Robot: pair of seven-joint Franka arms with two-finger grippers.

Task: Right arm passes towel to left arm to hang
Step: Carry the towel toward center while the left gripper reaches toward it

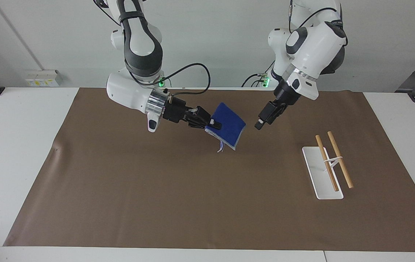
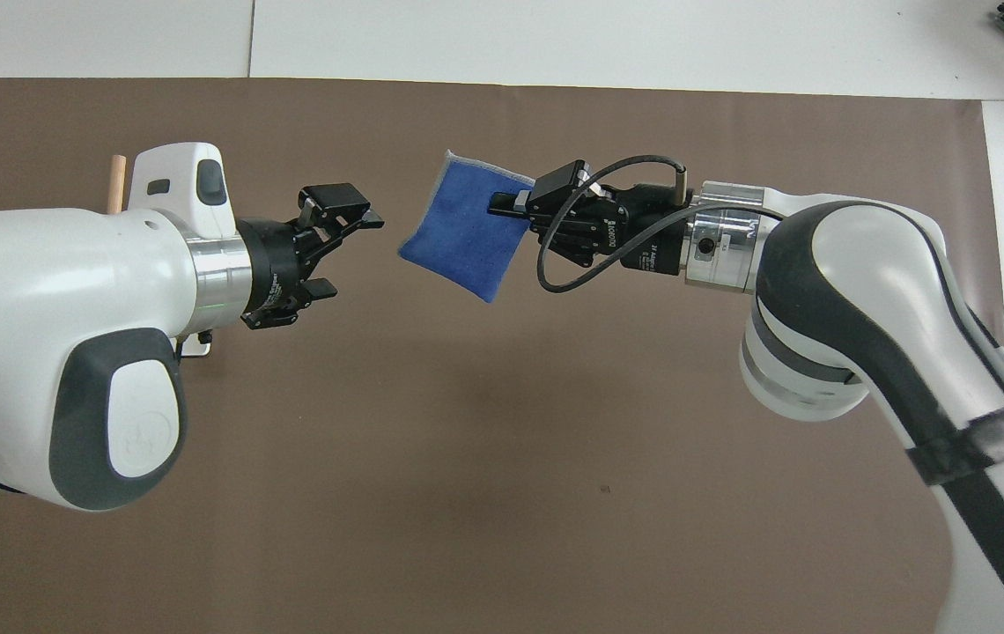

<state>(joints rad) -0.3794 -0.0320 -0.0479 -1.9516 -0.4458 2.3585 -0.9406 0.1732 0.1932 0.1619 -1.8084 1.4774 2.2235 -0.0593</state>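
The right gripper (image 1: 213, 125) is raised over the middle of the brown mat (image 1: 193, 203), fingers pinching one edge of the towel (image 1: 229, 125). The towel hangs tilted in the air, clear of the mat (a pale stitched edge shows along its lower side). The left gripper (image 2: 339, 251) is also raised over the mat, just beside the free edge of the towel but apart from it, fingers spread wide and pointed toward the cloth. Toward the left arm's end of the table, stands the white rack (image 1: 322, 178) carrying two wooden rods (image 1: 339, 159).
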